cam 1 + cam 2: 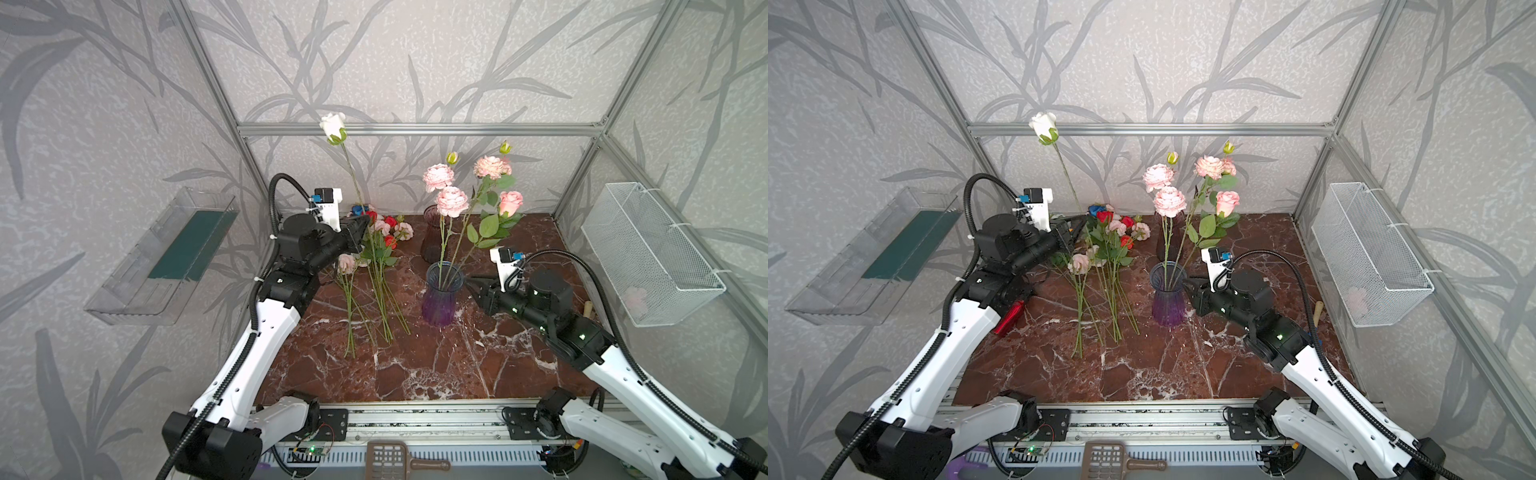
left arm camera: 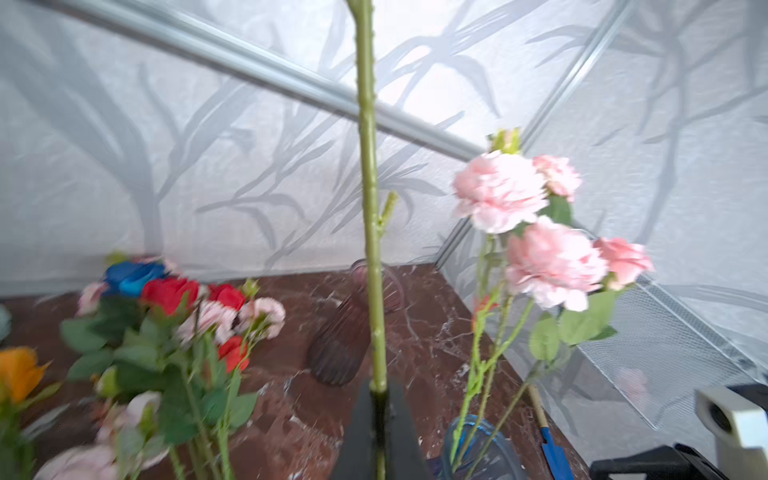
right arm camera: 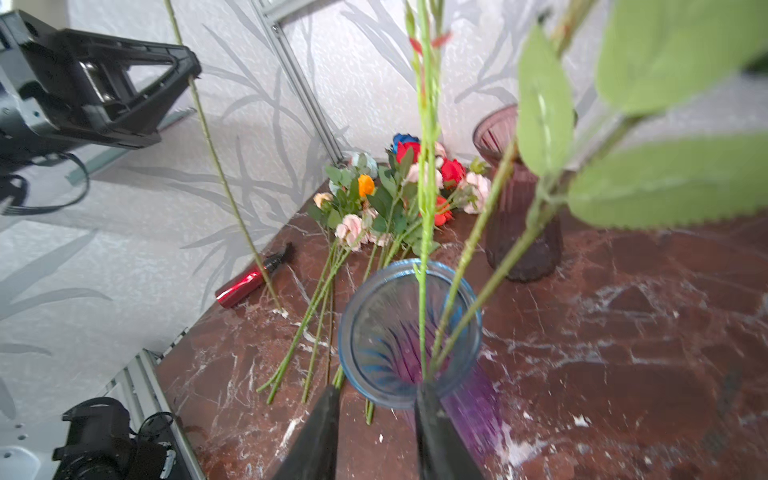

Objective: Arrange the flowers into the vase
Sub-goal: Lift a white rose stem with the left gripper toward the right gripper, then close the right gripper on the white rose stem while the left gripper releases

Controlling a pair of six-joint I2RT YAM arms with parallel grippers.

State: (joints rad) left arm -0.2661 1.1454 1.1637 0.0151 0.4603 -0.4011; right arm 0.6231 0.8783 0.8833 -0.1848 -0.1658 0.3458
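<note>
A white rose (image 1: 332, 124) (image 1: 1043, 124) stands upright on a long stem (image 2: 368, 187), and my left gripper (image 1: 363, 222) (image 2: 379, 388) is shut on that stem above the flowers (image 1: 378, 245) (image 1: 1108, 241) lying on the marble table (image 1: 415, 365). In the right wrist view the stem's lower end hangs close to the tabletop. The blue-and-purple glass vase (image 1: 442, 299) (image 1: 1168, 299) (image 3: 374, 332) holds three pink-bloomed stems (image 1: 451, 199). My right gripper (image 1: 469, 282) (image 3: 378, 390) stands open just beside the vase's rim, holding nothing.
A dark purple vase (image 1: 432, 237) (image 3: 519, 208) stands behind the glass one. A red bottle (image 1: 1009, 318) (image 3: 245, 282) lies by the left arm. A wire basket (image 1: 648, 253) hangs on the right wall, a clear tray (image 1: 162, 257) on the left. A wooden-handled tool (image 1: 588, 309) lies at the right edge.
</note>
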